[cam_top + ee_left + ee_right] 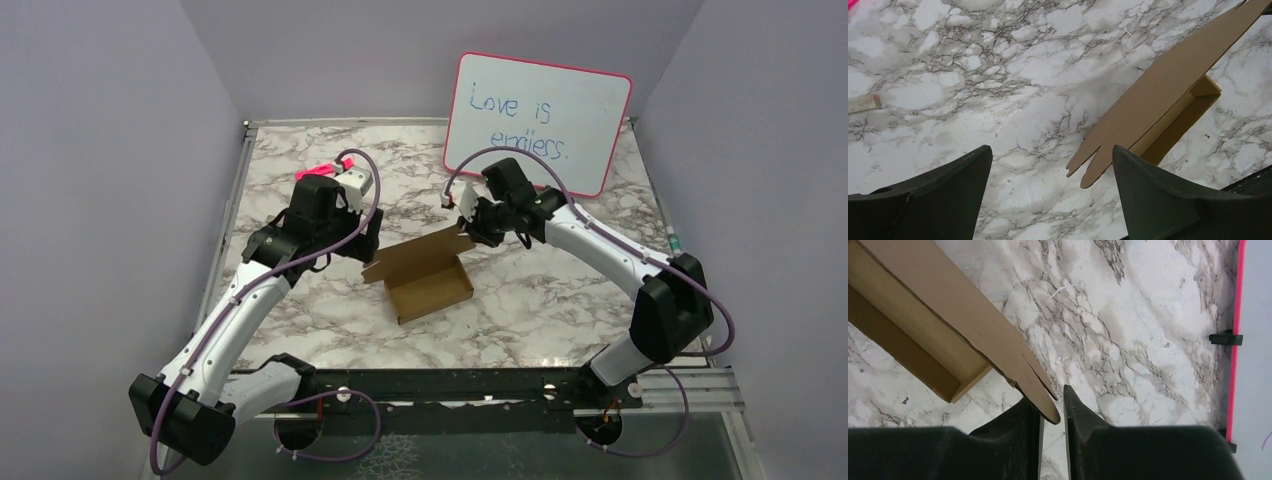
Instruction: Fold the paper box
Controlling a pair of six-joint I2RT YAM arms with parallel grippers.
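Box at centre of table: tray walls up, lid flap open and left to close; right claw narrowed round its corner, firm grip uncertain; left claw wide, empty, near the other end.

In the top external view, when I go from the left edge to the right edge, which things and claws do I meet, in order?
pink marker → left claw → paper box → right claw → whiteboard
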